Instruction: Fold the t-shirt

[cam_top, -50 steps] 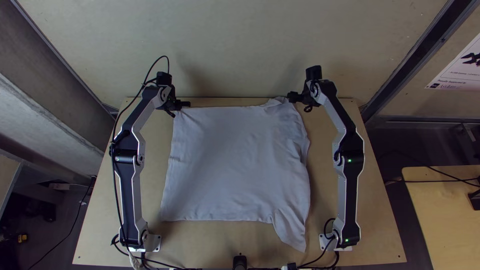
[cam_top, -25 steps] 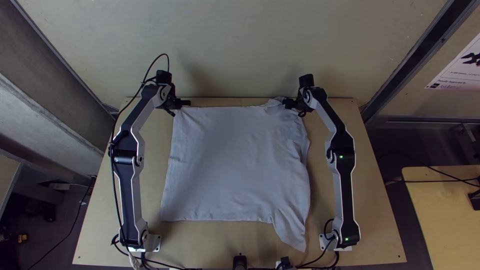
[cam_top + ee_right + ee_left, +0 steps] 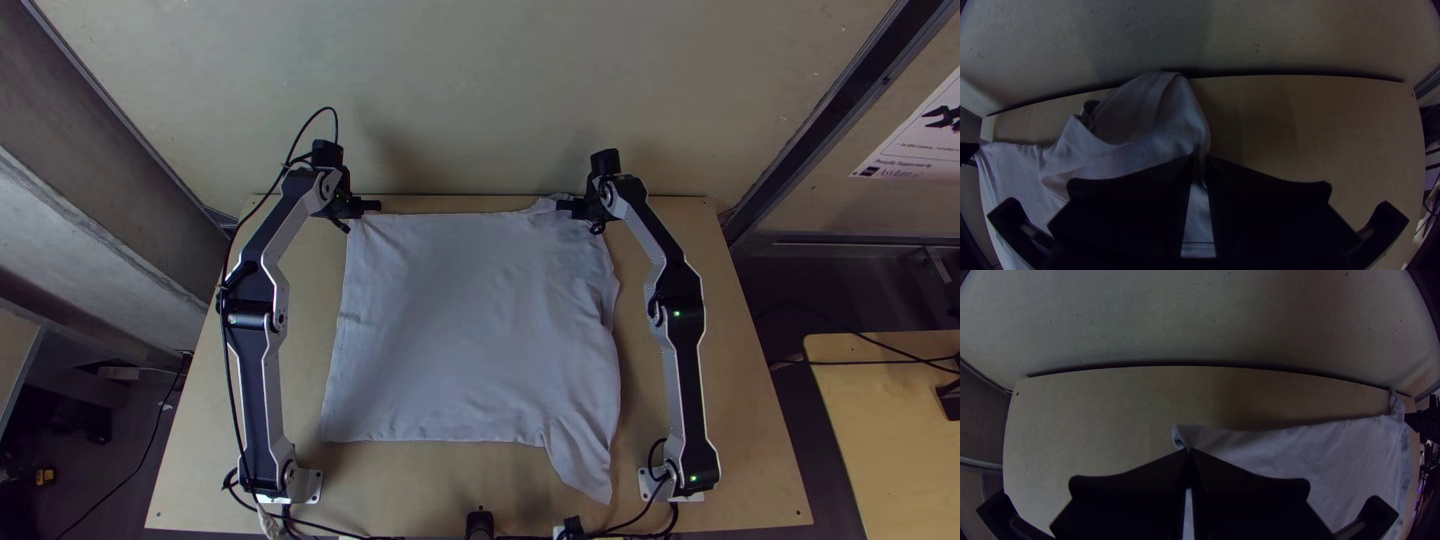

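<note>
The left pincer hides the t-shirt corner beneath it; the right pincer covers cloth under itself. Well outward of the right one, the poster is cut off, its smallest print illegible.

On the white poster — upper right of the top view — run a few short lines of small print (too tiny to read reliably).

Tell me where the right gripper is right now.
In the top view, the right gripper is at the far right corner of the t-shirt, close to the far edge of the table.
</note>
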You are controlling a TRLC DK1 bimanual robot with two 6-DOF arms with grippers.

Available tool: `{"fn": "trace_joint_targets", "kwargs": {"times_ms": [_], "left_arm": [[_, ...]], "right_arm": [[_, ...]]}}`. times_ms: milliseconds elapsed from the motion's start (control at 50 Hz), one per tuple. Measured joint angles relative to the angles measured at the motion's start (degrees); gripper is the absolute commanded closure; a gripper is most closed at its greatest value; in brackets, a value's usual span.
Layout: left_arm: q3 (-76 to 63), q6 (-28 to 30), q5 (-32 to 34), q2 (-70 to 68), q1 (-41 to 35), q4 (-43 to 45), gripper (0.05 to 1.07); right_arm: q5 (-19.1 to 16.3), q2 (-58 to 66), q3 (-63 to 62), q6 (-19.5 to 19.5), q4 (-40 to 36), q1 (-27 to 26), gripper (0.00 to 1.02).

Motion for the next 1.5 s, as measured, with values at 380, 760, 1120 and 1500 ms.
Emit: {"fn": "trace_joint_targets", "kwargs": {"times_ms": [380, 760, 1120, 1500], "left_arm": [[-0.39, -0.24, 0.24, -1.16, 0.44, -0.66, 1.05], [-4.15, -1.51, 2.6, -2.27, 1.53, -1.03, 1.05], [-12.92, -1.92, 3.67, -9.94, 1.53, -0.04, 1.05], [-26.27, -1.9, 3.67, -19.54, 1.53, 3.72, 1.05]], "right_arm": [[-0.44, -5.05, -3.41, 0.0, -2.32, -2.99, 1.0], [-0.7, -10.73, -7.34, -0.2, -6.43, -4.2, 1.0], [-0.7, -19.3, -17.51, -1.07, -6.6, -4.17, 1.0], [-0.7, -29.53, -30.97, -1.29, -5.92, -4.0, 1.0]]}}
